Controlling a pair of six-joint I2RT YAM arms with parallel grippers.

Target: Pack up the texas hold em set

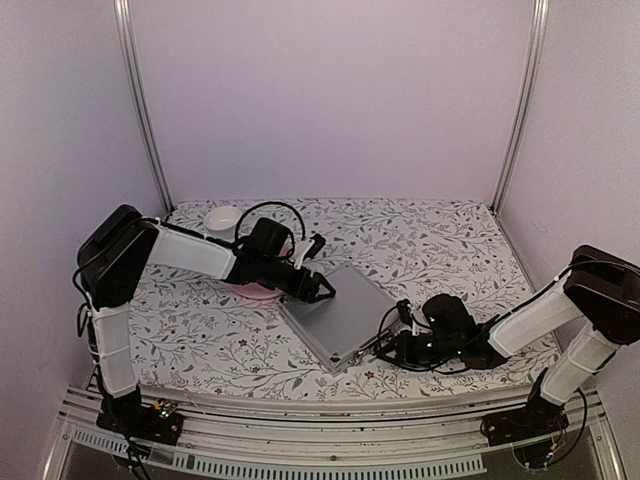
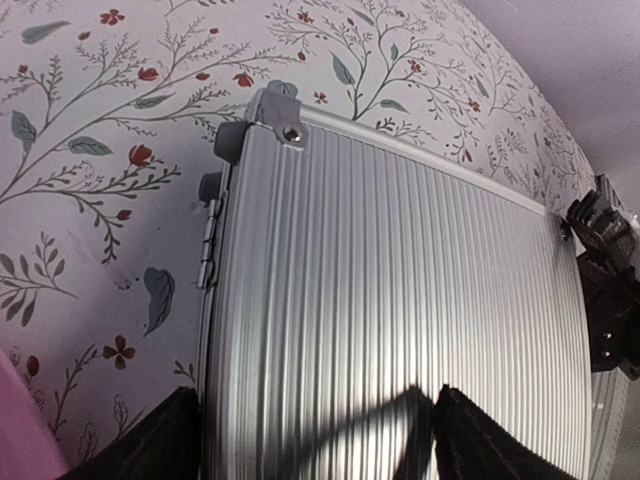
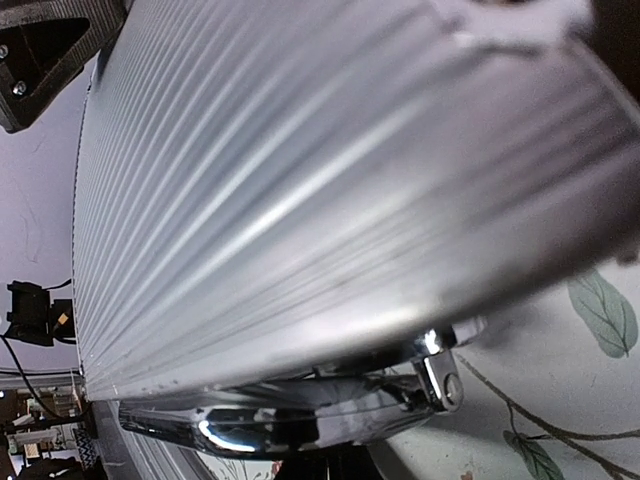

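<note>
The silver metal case [image 1: 335,312] lies closed on the floral cloth, ribbed lid up; chips, decks and marker are hidden. My left gripper [image 1: 318,287] is open over the case's far-left corner. In the left wrist view [image 2: 320,440] one finger is beside the hinge edge [image 2: 207,235] and the other finger [image 2: 490,440] is over the lid [image 2: 400,300]. My right gripper [image 1: 388,340] is at the case's near-right edge. In the right wrist view [image 3: 330,468] its dark fingers sit together just under the chrome handle [image 3: 300,420], below the lid [image 3: 300,180].
A pink plate [image 1: 262,292] lies partly under my left arm, next to the case; its rim also shows in the left wrist view [image 2: 15,420]. A small white bowl [image 1: 222,218] stands at the back left. Frame posts rise at both back corners.
</note>
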